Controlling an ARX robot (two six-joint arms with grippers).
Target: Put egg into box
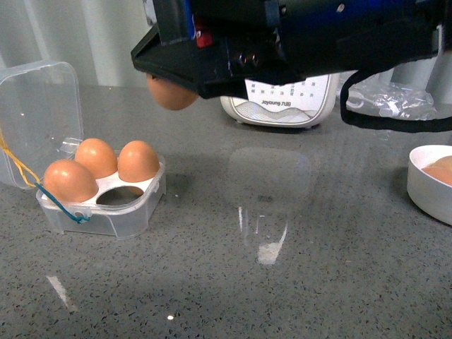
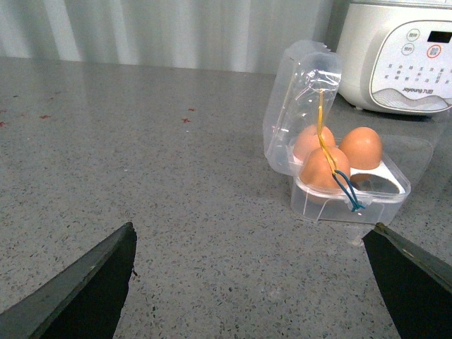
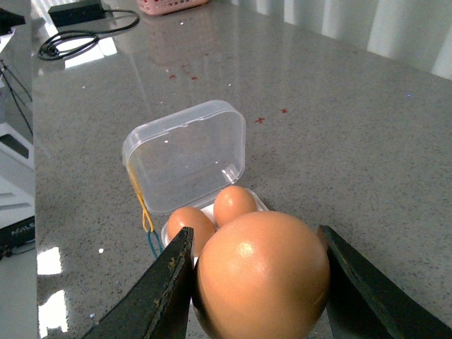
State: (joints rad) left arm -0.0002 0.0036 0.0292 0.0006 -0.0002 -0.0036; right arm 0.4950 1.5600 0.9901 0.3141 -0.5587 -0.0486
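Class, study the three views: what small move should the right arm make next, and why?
Probably carry the egg, gripped in the right tool, leftward until it hangs above the one empty hole of the box. The lid stands open, three eggs fill the other holes, and the held egg is not over the box yet.

Grey speckled counter (image 1: 339,282), glossy, light glare at 6 o'clock. White ribbed wall (image 1: 106,42) at 11. White cooker (image 1: 282,106) at 12. Crumpled plastic (image 1: 392,99) at 2.
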